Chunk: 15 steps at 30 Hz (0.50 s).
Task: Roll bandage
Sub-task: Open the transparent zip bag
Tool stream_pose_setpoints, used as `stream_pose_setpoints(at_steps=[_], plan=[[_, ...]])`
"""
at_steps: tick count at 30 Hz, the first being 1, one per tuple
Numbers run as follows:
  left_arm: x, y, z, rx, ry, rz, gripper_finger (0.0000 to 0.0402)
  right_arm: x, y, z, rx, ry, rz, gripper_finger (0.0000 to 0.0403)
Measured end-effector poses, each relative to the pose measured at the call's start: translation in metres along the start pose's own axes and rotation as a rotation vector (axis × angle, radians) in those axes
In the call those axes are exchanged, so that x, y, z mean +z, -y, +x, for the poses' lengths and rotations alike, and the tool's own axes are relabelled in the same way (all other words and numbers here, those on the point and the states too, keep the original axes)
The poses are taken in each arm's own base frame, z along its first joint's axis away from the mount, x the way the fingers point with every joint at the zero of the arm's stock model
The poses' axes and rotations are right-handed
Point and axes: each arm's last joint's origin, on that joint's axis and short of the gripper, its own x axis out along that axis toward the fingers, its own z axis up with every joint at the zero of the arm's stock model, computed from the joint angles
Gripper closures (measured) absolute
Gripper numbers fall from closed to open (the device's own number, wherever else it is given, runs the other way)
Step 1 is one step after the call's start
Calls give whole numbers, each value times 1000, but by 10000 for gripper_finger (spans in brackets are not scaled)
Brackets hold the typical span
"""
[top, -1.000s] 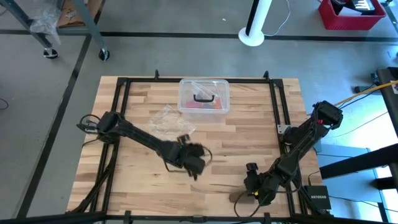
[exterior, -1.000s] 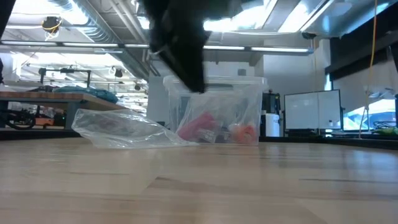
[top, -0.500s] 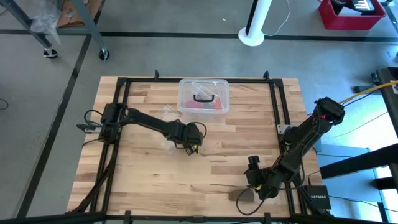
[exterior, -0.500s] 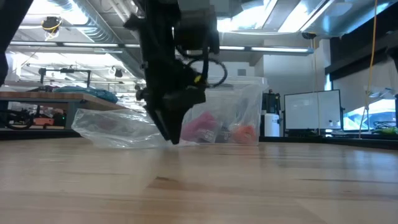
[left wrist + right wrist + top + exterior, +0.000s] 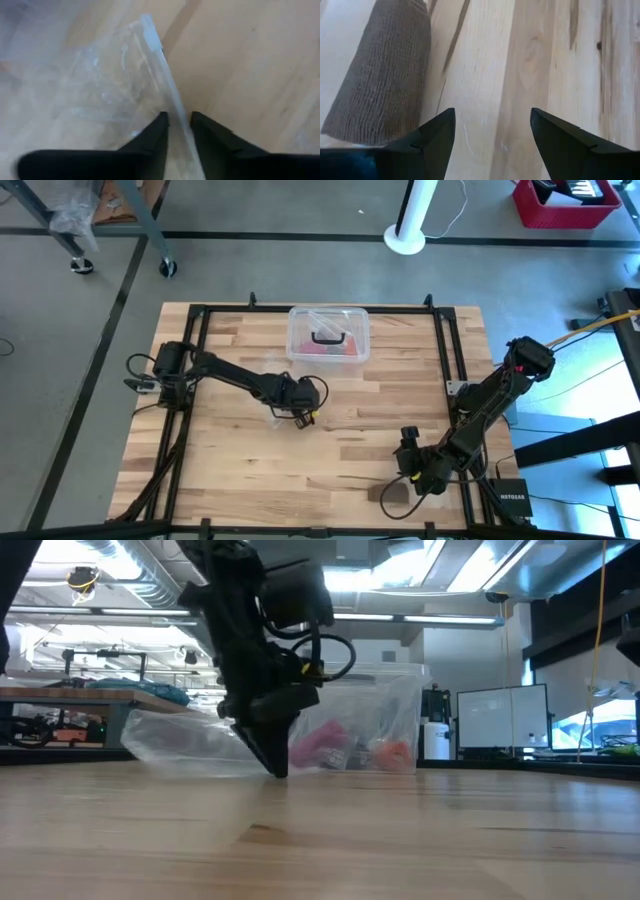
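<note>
Bandage [image 5: 382, 75]: ribbed grey-brown knit roll lying at the table's [image 5: 380, 420] near edge beside the right pincer [image 5: 492, 131], fingers apart. Left pincer [image 5: 177, 125], mid-table, is closing on the clear crinkled plastic bag's [image 5: 110, 85] edge.

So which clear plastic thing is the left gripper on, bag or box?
The thin plastic bag: left gripper straddles its sealed edge; the handled box sits apart.
</note>
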Motion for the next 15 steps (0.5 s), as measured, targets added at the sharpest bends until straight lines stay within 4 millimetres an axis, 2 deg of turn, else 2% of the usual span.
stream_pose_setpoints(at_steps=[3, 8, 11, 15], plan=[[-5, 3, 1, -2, 12, 12, 385, 0, 0, 0, -4, 4, 1, 143], [-12, 16, -5, -10, 31, 56, 397, 0, 0, 0, -4, 4, 7, 143], [-13, 30, -23, -44, 68, 104, 399, 0, 0, 0, -4, 5, 7, 143], [-14, 57, -63, -186, 108, 186, 401, 5, -2, -3, 3, 18, 6, 143]])
